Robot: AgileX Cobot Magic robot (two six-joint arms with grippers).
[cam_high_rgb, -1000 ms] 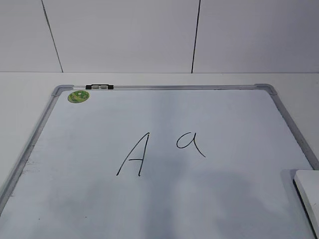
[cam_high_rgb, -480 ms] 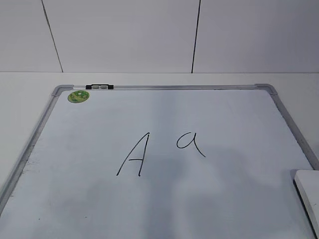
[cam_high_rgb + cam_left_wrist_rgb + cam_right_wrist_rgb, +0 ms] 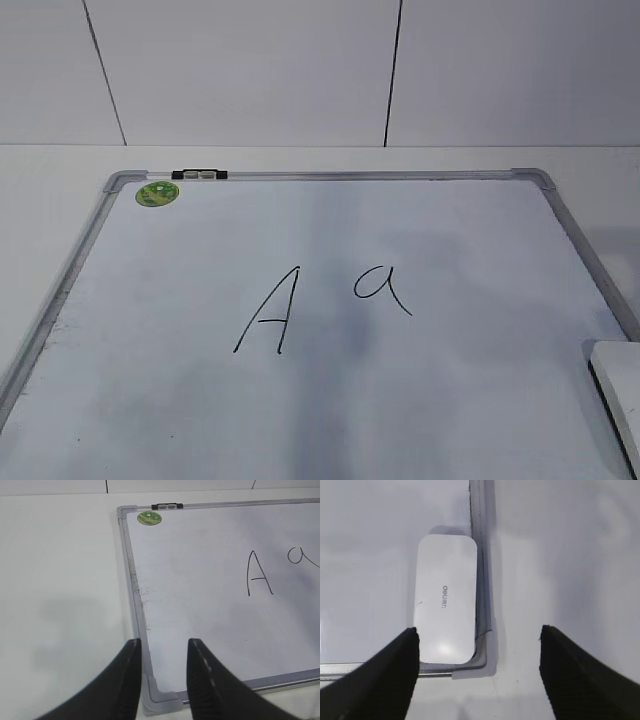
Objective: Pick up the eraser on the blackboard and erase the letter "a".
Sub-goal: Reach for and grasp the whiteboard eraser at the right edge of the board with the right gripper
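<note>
The white eraser (image 3: 445, 604) with small grey lettering lies flat on the blackboard (image 3: 370, 540) in its near right corner; its edge shows at the right of the exterior view (image 3: 618, 385). My right gripper (image 3: 478, 645) is open and empty, hovering above the board's corner just nearside of the eraser. The lowercase letter "a" (image 3: 380, 286) is at the board's (image 3: 330, 400) middle, right of a capital "A" (image 3: 268, 312); both show in the left wrist view, "A" (image 3: 259, 573) and "a" (image 3: 303, 557). My left gripper (image 3: 164, 650) is open and empty over the board's (image 3: 200, 580) near left corner.
A green round magnet (image 3: 158, 194) and a black-and-grey clip (image 3: 199, 175) sit at the board's far left corner. The white table (image 3: 60, 580) surrounds the board. A white panelled wall (image 3: 300, 70) stands behind.
The eraser's edge sits in the same place in the exterior view, and the shadows on the board have shifted. The letters are unchanged.
</note>
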